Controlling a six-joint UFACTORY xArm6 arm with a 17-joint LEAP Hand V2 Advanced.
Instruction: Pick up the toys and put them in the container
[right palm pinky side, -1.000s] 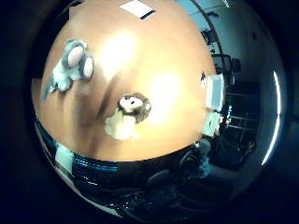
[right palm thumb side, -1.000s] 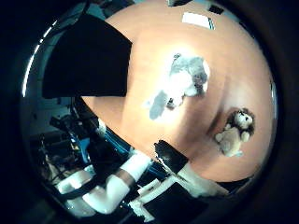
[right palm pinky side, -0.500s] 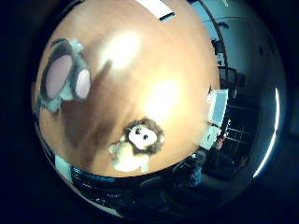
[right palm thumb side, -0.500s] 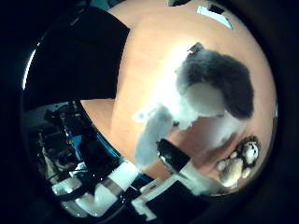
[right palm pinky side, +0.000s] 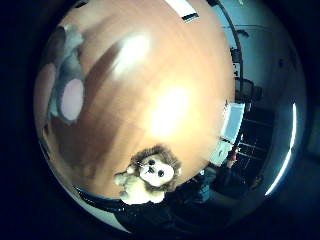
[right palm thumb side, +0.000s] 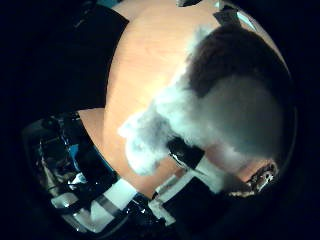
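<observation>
A grey and white plush toy (right palm thumb side: 235, 100) lies on the wooden table (right palm pinky side: 170, 90) and fills much of the right thumb side palm view, close under the palm. It also shows in the right little finger side palm view (right palm pinky side: 62, 80). A small lion plush toy (right palm pinky side: 150, 175) lies near the table's edge, away from the grey toy. My right hand (right palm thumb side: 150, 185) shows as a white and black finger that reaches up to the grey toy's lower edge and is not curled round it. No container is clearly in view.
A white sheet (right palm pinky side: 185, 8) lies at the table's far edge. A white object (right palm pinky side: 232, 120) stands just off the table's side. A large black shape (right palm thumb side: 75, 60) lies beside the table. Room clutter lies beyond the near edge.
The camera has moved down towards the grey toy, which now fills far more of the thumb side view. The lion now appears larger and nearer the picture's edge. The visible finger keeps its pose.
</observation>
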